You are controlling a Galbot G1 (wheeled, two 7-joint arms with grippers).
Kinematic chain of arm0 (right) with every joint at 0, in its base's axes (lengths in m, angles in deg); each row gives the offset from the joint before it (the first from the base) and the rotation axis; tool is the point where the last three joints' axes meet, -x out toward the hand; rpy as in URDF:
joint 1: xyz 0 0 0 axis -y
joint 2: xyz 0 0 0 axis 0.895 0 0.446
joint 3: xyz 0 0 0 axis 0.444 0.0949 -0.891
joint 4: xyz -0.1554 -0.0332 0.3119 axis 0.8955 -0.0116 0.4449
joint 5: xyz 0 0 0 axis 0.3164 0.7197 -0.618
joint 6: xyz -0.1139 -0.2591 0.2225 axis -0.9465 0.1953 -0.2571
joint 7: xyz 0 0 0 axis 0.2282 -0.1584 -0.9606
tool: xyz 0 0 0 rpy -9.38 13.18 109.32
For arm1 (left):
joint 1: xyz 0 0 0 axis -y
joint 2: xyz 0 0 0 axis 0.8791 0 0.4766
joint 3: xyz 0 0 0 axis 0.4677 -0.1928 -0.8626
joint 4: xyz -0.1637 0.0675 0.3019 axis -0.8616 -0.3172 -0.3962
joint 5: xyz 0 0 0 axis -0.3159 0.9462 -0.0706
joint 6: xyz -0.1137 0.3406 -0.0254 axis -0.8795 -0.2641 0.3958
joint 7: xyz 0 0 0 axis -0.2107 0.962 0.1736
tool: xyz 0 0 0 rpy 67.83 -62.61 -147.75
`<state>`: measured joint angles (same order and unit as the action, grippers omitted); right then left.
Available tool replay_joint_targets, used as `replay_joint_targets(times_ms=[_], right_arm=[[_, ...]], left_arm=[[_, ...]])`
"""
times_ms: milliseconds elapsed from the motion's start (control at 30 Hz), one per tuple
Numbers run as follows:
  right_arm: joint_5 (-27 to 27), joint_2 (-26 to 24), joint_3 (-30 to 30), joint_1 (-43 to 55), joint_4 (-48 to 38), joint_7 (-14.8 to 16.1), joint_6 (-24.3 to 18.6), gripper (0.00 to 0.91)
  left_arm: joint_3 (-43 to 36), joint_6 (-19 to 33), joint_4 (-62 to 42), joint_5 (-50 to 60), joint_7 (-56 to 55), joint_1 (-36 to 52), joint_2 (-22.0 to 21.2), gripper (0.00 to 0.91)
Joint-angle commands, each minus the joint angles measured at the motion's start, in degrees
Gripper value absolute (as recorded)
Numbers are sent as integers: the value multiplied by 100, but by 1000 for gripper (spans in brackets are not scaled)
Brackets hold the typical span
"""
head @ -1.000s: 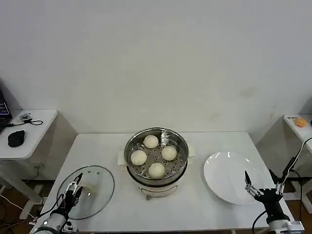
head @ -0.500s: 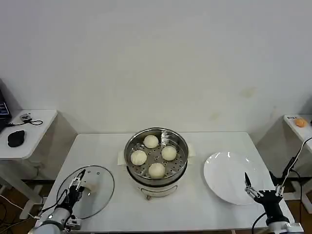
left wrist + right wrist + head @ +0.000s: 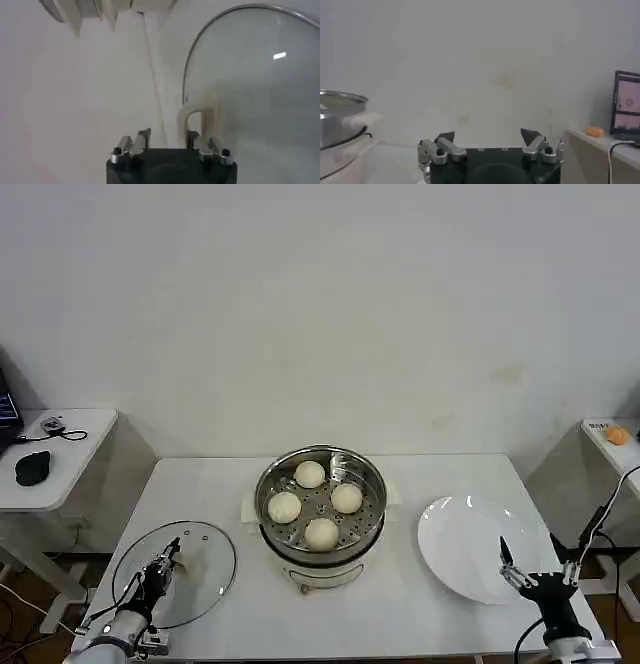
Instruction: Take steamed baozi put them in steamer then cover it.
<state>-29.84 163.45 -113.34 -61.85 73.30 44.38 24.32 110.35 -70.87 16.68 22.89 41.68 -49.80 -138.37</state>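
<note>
Head view: all four buns (image 3: 318,503) are seen in the steamer (image 3: 321,506) at mid-table; the lid (image 3: 176,560) lies flat to its near left. The left gripper (image 3: 166,561), spread, is placed just near of the lid handle (image 3: 199,116), lined up with it. The right gripper (image 3: 536,568) is held spread by the plate (image 3: 470,546).

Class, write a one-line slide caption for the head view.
Four buns sit in the open steamer; the left claw is at the glass lid, the plate lies bare.

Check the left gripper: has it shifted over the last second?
Yes. The left gripper has edged slightly toward the lid handle and hangs at the cover.
</note>
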Motion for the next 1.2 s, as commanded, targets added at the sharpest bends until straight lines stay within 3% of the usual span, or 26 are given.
replay_joint_targets(times_ms=[33, 133, 333, 733, 867, 1067, 1200], right_arm=[[29, -17, 48, -6, 53, 1, 11, 907], [33, -46, 76, -20, 87, 8, 14, 907], [215, -68, 168, -2, 71, 35, -15, 907], [565, 3, 531, 85, 59, 4, -33, 907], [642, -35, 615, 264, 2, -41, 26, 907], [775, -49, 767, 347, -100, -74, 72, 907], [921, 17, 829, 390, -191, -111, 85, 907]], left_arm=[[111, -50, 513, -194, -240, -221, -34, 0], [218, -224, 880, -342, -339, -393, -27, 0], [299, -1048, 1684, -795, -77, -573, -64, 0], [29, -2966, 2787, -1967, 594, 268, -290, 0], [-240, -3256, 2843, -2214, 509, 567, -272, 0], [-819, -3779, 3078, -1500, 746, 1095, -366, 0], [-1503, -3901, 3020, -496, 1251, 1550, -757, 0]])
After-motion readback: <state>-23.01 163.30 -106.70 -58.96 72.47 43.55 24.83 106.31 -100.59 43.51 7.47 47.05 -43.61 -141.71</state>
